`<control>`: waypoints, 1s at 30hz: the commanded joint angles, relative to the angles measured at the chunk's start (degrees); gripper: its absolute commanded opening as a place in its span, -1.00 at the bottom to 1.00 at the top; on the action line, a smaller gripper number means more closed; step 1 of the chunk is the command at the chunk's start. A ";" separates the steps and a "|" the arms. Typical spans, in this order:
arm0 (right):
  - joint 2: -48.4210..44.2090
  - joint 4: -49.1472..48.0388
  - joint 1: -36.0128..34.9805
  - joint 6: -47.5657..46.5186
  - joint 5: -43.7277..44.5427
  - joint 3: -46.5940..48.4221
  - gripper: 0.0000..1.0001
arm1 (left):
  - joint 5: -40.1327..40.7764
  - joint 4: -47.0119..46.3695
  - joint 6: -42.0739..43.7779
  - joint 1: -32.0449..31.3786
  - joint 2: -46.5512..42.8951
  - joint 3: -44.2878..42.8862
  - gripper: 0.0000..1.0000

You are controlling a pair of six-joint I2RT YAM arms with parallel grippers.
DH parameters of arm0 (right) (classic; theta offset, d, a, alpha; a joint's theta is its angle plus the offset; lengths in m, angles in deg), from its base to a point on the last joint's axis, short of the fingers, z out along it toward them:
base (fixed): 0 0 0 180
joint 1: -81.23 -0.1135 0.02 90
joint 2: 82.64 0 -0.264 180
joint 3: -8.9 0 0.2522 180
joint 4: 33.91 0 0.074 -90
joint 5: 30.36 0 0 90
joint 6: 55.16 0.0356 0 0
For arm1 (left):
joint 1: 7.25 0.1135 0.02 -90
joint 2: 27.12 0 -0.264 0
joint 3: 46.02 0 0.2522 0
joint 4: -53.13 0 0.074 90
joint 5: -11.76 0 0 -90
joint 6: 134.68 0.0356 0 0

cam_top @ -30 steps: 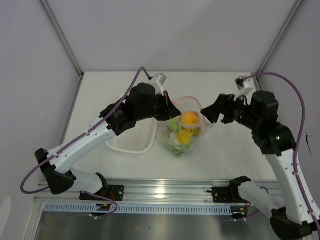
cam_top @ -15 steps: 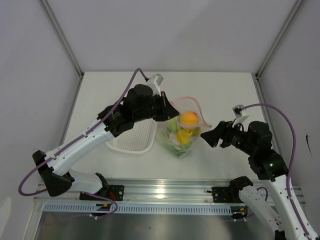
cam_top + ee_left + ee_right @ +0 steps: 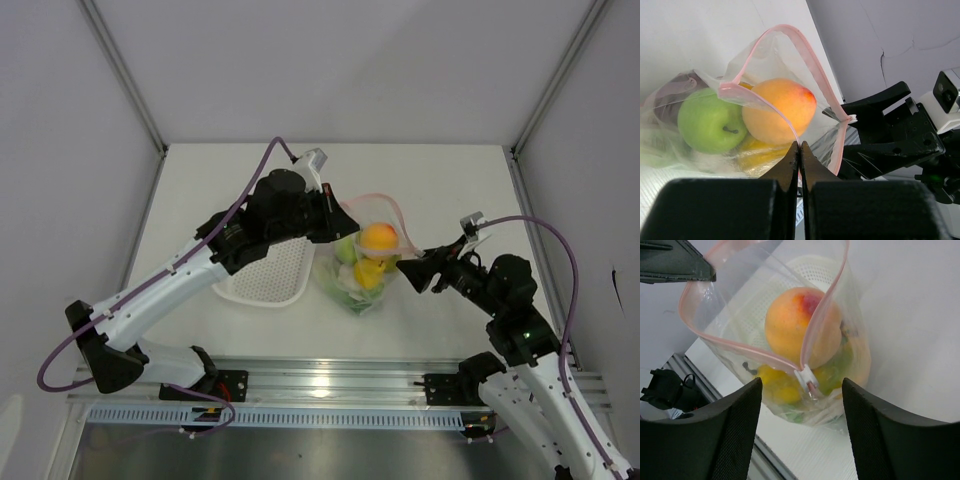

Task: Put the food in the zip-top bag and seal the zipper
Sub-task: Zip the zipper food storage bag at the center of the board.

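Since the food [image 3: 378, 238] already sits in the zip-top bag [image 3: 362, 272], just right of the white basket [image 3: 268, 275], you have only the gaping zipper [image 3: 812, 70] left to seal: your left gripper [image 3: 799, 150] pinches its rim, while your right gripper [image 3: 801, 384] has its fingers spread around the slider [image 3: 805, 376].

clear bag [image 3: 765, 55]: 1 | orange-yellow fruits [image 3: 777, 110] [image 3: 752, 155]: 2 | green fruits [image 3: 710, 125]: 2 | dark red fruit [image 3: 670, 92]: 1 | white basket [image 3: 265, 275]: 1

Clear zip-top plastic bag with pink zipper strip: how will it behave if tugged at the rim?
Likely floppy: the clear zip-top plastic bag sags away from where the shut left gripper pinches its rim. Probably bottom-heavy: the round orange-yellow fruit and others pile low, so it should anchor rather than slide.
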 commanded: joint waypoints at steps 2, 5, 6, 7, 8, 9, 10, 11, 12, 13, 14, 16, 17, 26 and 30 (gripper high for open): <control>1.92 -10.01 -0.57 -1.69 0.56 -1.94 0.29 | -1.59 -3.50 -0.56 0.84 -2.20 0.01 -0.99; 1.92 -14.32 -0.83 -1.08 0.38 -5.09 0.13 | -1.68 -3.42 -0.56 1.20 -2.38 -0.07 -0.99; 1.84 -15.21 -1.00 -0.73 0.21 -5.98 0.08 | -1.59 -3.41 -0.56 1.46 -2.47 0.19 -0.99; 1.57 -15.83 -1.27 -0.38 -0.06 -6.77 0.04 | -1.68 -3.41 -0.56 1.46 -2.55 0.28 -0.99; 0.96 -18.53 -1.53 0.15 -0.06 -8.52 0.00 | -1.59 -3.50 -0.47 1.55 -2.56 0.37 -0.99; 0.43 -19.25 -1.79 0.41 0.29 -9.23 -0.02 | -1.68 -3.50 -0.56 1.81 -2.64 0.37 -0.99; 0.08 -20.13 -2.32 0.50 0.47 -9.85 -0.03 | -1.94 -3.42 -0.56 1.99 -2.56 0.37 -0.99; -0.71 -20.40 -2.59 0.59 0.99 -10.55 -0.03 | -2.11 -3.41 -0.39 2.16 -2.47 0.28 -0.99; -0.98 -20.49 -2.85 0.42 1.61 -10.82 -0.06 | -2.29 -3.33 -0.21 2.34 -2.47 0.19 -0.99; -1.15 -20.67 -3.11 0.33 2.31 -10.91 -0.08 | -2.29 -3.33 -0.21 2.43 -2.47 0.28 -0.99; -1.41 -21.02 -3.38 0.07 2.84 -11.08 -0.10 | -2.29 -3.15 -0.03 2.43 -2.47 0.28 -0.99; -1.33 -22.51 -3.47 -0.29 3.11 -11.17 -0.16 | -2.55 -3.15 -0.03 2.51 -2.73 0.72 -0.99; -1.24 -22.78 -3.64 -0.29 3.11 -11.00 -0.18 | -2.64 -3.15 -0.12 2.51 -2.90 1.07 -0.99; 4.47 -25.94 -3.91 -2.48 2.93 -8.62 -0.45 | -3.87 -2.80 0.14 3.04 -2.64 0.28 -0.99; 5.44 -25.59 -3.64 -3.71 3.98 -7.40 -1.00 | -3.79 -2.71 0.32 3.04 -2.55 0.54 -0.99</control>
